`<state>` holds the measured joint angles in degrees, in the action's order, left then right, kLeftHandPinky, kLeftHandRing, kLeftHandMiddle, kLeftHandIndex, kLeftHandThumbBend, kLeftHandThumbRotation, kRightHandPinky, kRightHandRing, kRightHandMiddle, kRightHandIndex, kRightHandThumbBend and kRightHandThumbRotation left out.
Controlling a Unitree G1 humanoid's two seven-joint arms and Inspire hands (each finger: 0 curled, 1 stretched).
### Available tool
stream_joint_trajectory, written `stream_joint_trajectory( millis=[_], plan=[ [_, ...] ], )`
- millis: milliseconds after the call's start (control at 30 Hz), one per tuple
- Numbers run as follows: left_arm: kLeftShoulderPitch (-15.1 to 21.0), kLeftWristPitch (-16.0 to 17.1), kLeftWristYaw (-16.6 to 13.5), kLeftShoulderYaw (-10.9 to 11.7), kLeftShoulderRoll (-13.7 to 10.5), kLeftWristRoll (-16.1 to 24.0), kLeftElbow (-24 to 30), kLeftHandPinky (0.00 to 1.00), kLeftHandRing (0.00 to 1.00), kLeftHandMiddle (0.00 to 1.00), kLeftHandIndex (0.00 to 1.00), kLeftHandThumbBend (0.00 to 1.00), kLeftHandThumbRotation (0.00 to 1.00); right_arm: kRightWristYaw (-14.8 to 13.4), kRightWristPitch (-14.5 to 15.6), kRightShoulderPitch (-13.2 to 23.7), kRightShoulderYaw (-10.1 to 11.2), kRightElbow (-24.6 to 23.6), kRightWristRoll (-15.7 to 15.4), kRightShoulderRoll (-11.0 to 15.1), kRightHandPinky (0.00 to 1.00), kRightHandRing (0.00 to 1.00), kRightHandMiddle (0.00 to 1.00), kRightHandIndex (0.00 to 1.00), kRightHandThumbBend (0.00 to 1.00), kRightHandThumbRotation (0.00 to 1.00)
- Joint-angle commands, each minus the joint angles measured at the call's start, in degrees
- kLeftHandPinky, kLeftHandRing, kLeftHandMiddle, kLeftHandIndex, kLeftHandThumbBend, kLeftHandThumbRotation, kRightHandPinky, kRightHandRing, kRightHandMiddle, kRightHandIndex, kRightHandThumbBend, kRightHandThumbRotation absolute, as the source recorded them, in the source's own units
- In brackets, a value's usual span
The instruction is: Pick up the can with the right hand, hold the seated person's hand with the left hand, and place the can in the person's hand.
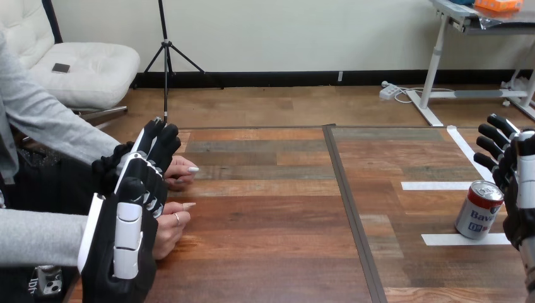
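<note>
While can (478,209) stands upright, right hand (520,189) sits just beside

Behind the wooden table (265,214) we see a pale wall (284,31) with a black baseboard (284,78), and a floor (284,104) of wooden planks. At the left stands a white cushioned chair (94,72) with a small dark thing (61,67) on its seat, and near it a black tripod (166,57). At the right stands a white desk (435,63); a white power strip (390,91) lies on the floor beside its leg.
</note>
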<state>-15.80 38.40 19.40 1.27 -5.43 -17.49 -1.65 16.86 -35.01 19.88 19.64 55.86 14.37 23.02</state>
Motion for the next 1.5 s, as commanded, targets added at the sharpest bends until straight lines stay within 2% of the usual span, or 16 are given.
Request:
stream_joint_trajectory(
  millis=[0,267,667,1167,1467],
  plan=[
    [2.6,1.7,0.3,0.9,0.2,0.1,1.1,1.00,0.93,0.93,0.94,0.58,0.99,-0.2,0.2,5.0,0.6,0.6,-0.4,2.4,0.88,0.91,0.89,0.89,1.00,1.00],
    [2.5,1.0,1.0,0.9,-0.3,-0.7,1.4,1.00,0.95,0.94,0.95,0.58,0.99,-2.2,0.1,6.1,0.3,1.9,-2.2,3.1,0.85,0.89,0.87,0.88,1.00,1.00],
    [2.1,0.5,0.1,1.0,0.1,-0.2,2.1,1.00,0.95,0.94,0.95,0.58,0.98,-4.0,2.2,8.1,0.3,3.6,-3.6,4.2,0.81,0.87,0.86,0.87,1.00,1.00],
    [2.4,1.6,0.9,1.4,-0.2,-0.5,0.6,1.00,0.94,0.93,0.94,0.61,0.98,-4.9,3.8,10.1,-0.1,5.8,-4.8,5.5,0.79,0.86,0.85,0.88,0.98,1.00],
    [1.8,0.9,-0.3,1.6,0.3,0.7,1.4,1.00,0.93,0.93,0.93,0.62,0.98,-4.8,4.4,10.4,-0.2,6.1,-5.4,5.7,0.79,0.87,0.86,0.88,0.98,1.00]
  ],
)
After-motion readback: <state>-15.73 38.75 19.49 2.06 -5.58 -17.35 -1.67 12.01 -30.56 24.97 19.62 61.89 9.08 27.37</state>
